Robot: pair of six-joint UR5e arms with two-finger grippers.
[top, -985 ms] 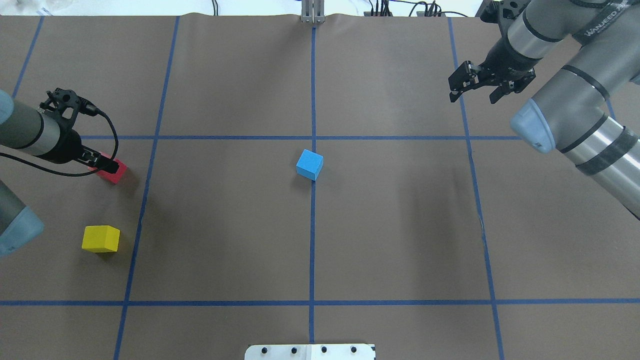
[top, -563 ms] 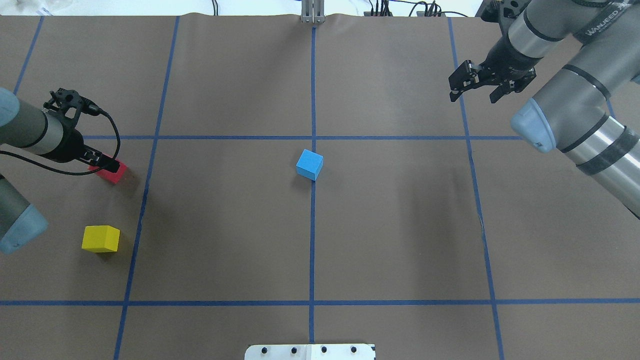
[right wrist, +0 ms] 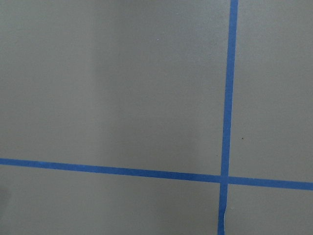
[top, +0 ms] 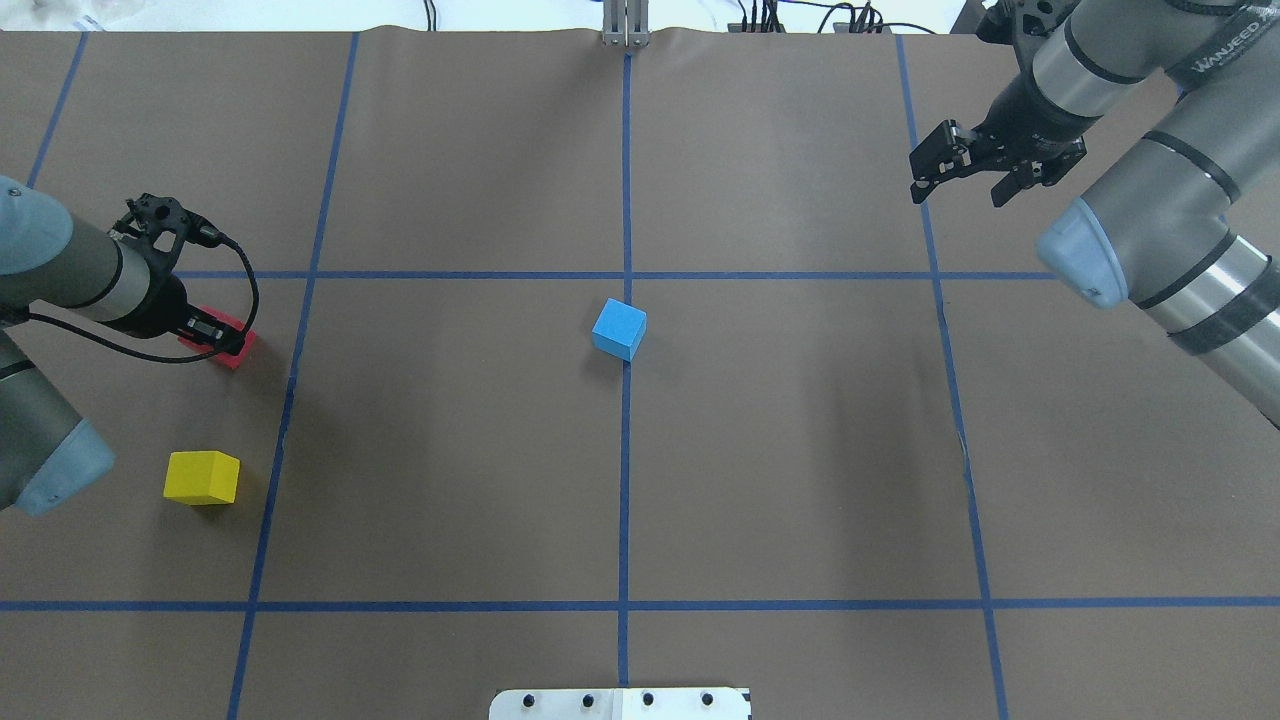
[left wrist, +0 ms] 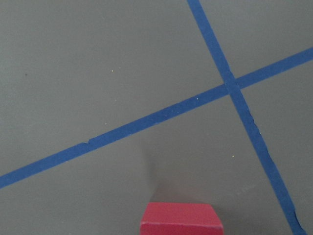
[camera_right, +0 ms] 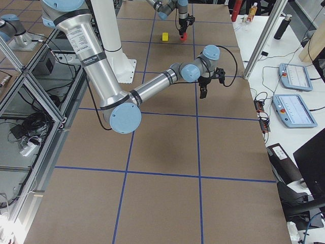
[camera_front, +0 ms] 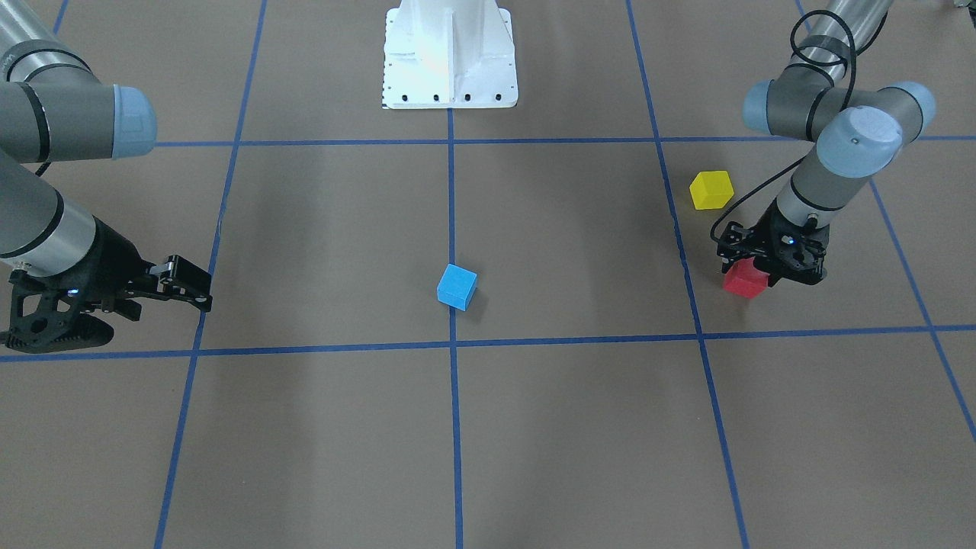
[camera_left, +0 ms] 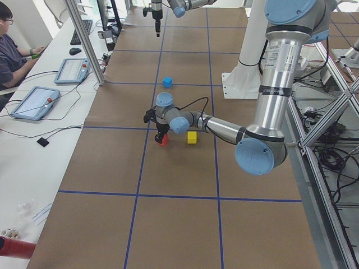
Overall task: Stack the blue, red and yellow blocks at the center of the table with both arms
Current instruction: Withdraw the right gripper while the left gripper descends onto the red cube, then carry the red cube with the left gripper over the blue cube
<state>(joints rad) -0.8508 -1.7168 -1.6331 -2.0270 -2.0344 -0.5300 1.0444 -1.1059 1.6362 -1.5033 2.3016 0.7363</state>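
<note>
Red block (top: pixel 236 350) at left claw (top: pixel 215 332) tips, grip impossible to tell, right claw (top: pixel 958 193) spread, far off

The left arm reaches out low with its wrist bent down. The left gripper (top: pixel 213 335) points straight down, its jaws at the red block (camera_front: pixel 743 283), though they are mostly hidden and whether they grip it can't be told. The right arm stretches far forward, and the right gripper (top: pixel 958 196) hangs in the air, jaws apart.

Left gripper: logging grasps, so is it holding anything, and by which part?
Cannot tell: the left gripper sits over the red block, its grip hidden.
</note>
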